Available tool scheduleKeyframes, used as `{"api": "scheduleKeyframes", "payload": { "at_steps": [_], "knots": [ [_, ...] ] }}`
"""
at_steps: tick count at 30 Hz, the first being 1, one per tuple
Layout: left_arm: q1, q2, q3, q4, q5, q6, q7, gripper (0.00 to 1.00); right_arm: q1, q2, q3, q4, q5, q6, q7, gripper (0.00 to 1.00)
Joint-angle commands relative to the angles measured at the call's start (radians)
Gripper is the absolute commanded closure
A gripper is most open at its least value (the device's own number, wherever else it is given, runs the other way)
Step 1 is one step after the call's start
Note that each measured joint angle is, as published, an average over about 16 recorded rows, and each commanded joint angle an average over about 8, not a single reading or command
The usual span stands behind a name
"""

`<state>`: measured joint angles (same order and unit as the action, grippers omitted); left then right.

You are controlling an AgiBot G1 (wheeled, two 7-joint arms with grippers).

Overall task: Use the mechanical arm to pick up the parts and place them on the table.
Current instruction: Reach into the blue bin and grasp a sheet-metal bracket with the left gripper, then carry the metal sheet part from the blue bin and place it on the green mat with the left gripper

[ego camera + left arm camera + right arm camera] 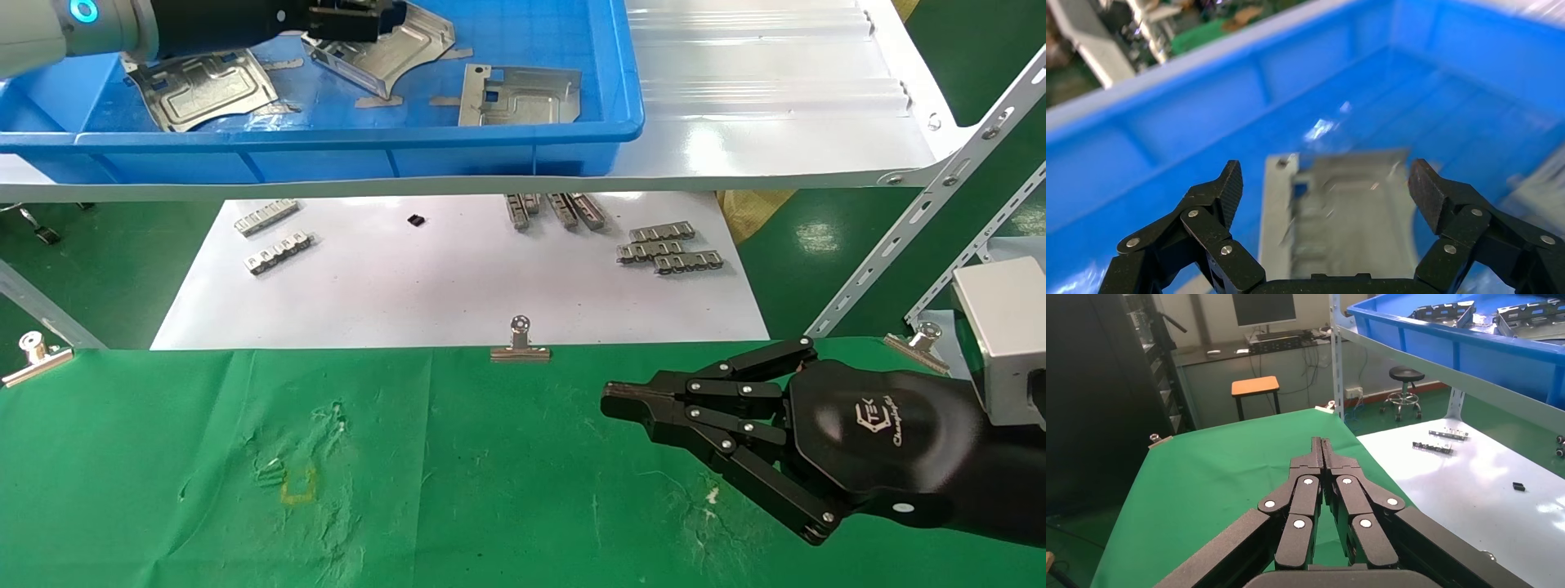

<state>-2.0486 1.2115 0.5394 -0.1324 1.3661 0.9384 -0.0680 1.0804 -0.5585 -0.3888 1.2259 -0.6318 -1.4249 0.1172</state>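
No silvery sheet-metal plate [204, 86] lies on the green-cloth table [490, 490] yet; three sit in the blue plastic bin [605, 49]. Left gripper [1327, 187] hangs spread wide over one; right gripper [621, 402], closed and empty, rests parked above the table.

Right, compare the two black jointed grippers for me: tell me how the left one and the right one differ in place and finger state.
The left gripper is up inside the blue plastic bin, poised over a silvery embossed sheet-metal plate; the right gripper is held well above the green cloth table. The left gripper's fingers are spread wide, with the plate seen between them; the right gripper's fingers are pressed together on nothing. Both share black linked fingers with silver rivets.
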Motion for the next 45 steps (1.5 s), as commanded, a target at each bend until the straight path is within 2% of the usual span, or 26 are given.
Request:
{"api": "scheduleKeyframes", "payload": {
  "at_steps": [1,14,29,39,45],
  "knots": [
    [-0.016,0.017,0.013,0.039,0.021,-0.028,-0.004,1.00,0.000,0.000,0.000,0.000,0.000,0.000,0.000,0.00],
    [-0.052,0.013,0.048,0.104,0.070,0.068,-0.009,1.00,0.000,0.000,0.000,0.000,0.000,0.000,0.000,0.00],
    [-0.064,0.009,0.055,0.126,0.081,0.012,0.010,1.00,0.000,0.000,0.000,0.000,0.000,0.000,0.000,0.00],
    [-0.063,-0.002,0.038,0.116,0.056,0.051,0.025,1.00,0.000,0.000,0.000,0.000,0.000,0.000,0.000,0.00],
    [-0.070,-0.028,0.005,0.085,0.008,0.132,0.061,1.00,0.000,0.000,0.000,0.000,0.000,0.000,0.000,0.00]
  ]
}}
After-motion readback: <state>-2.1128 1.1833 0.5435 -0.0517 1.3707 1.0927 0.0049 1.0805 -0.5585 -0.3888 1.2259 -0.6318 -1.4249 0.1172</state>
